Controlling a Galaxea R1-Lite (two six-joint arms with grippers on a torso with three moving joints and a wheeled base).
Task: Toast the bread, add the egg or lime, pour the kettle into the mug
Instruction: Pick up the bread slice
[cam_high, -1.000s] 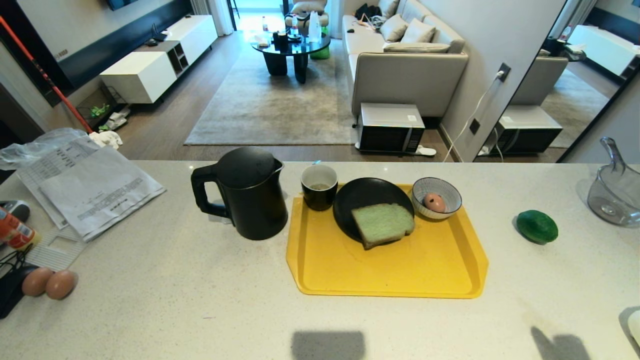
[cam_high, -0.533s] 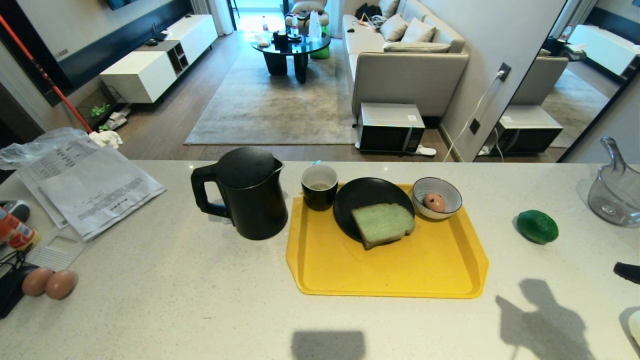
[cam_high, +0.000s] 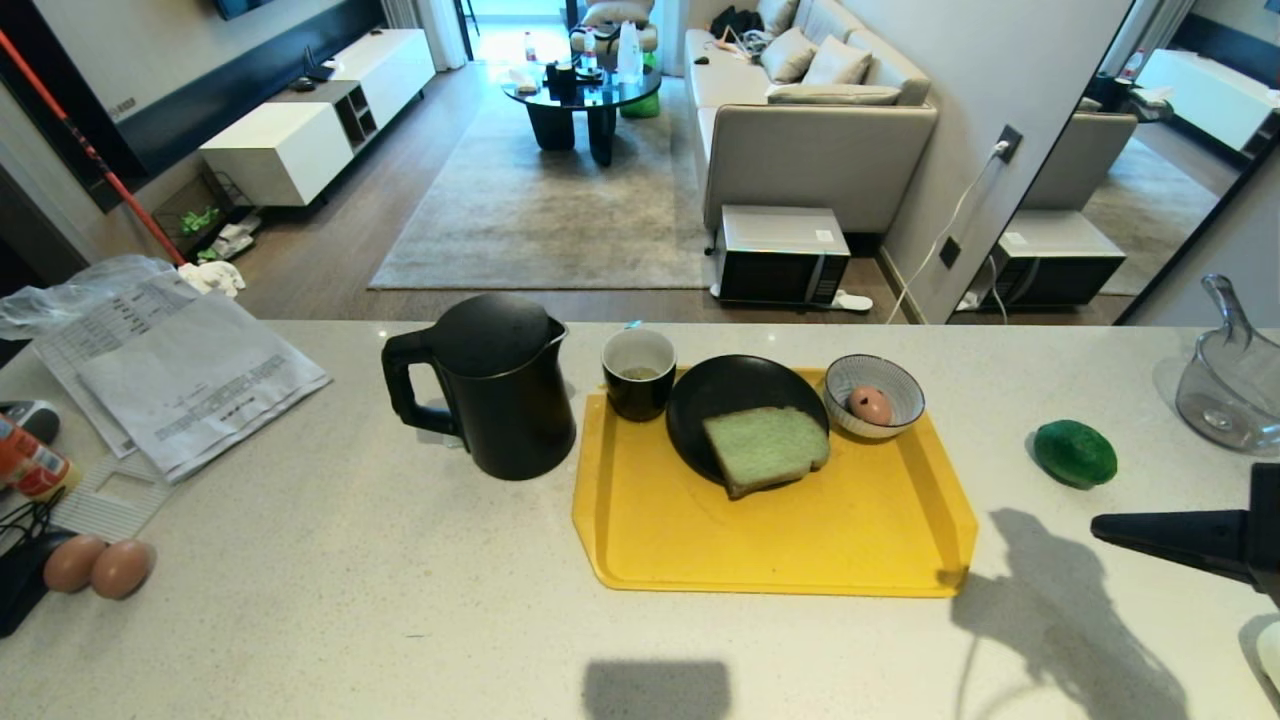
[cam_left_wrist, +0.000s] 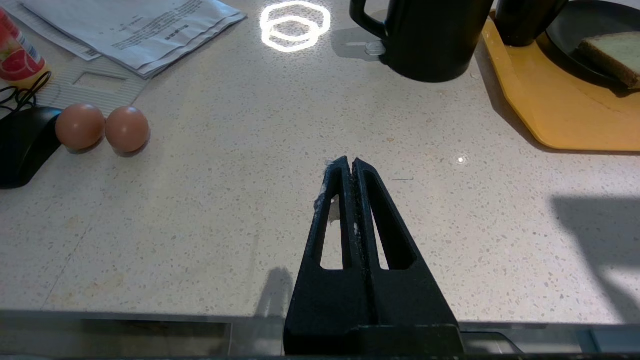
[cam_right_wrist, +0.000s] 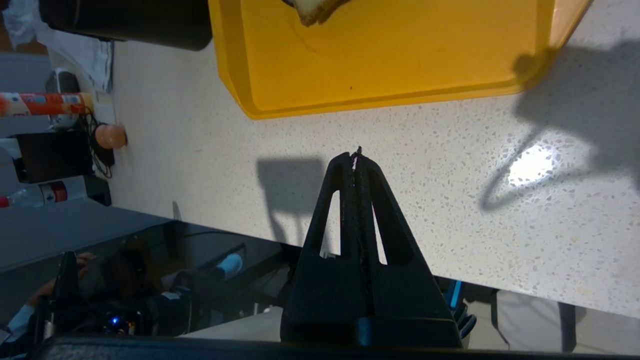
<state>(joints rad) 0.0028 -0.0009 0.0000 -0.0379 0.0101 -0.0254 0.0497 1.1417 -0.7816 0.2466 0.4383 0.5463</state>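
Note:
The pale green bread (cam_high: 766, 448) lies on a black plate (cam_high: 720, 390) on the yellow tray (cam_high: 800, 550). An egg (cam_high: 870, 405) sits in a patterned bowl (cam_high: 873, 378) at the tray's back right. The mug (cam_high: 638, 372) stands at the tray's back left, with the black kettle (cam_high: 500, 385) to its left on the counter. The lime (cam_high: 1074, 452) lies on the counter right of the tray. My right gripper (cam_high: 1100, 524) reaches in from the right edge, shut and empty, in front of the lime. My left gripper (cam_left_wrist: 352, 161) is shut and empty, high over the counter's near edge.
Two loose eggs (cam_high: 98, 565) lie at the counter's near left by a black device. Papers (cam_high: 170, 370) and a plastic bag cover the far left. A clear glass jug (cam_high: 1228, 385) stands at the far right. A toaster does not show.
My right arm has come into the head view from the right edge, reaching leftward. Its shadow on the counter has grown and shifted toward the tray. Nothing else has moved.

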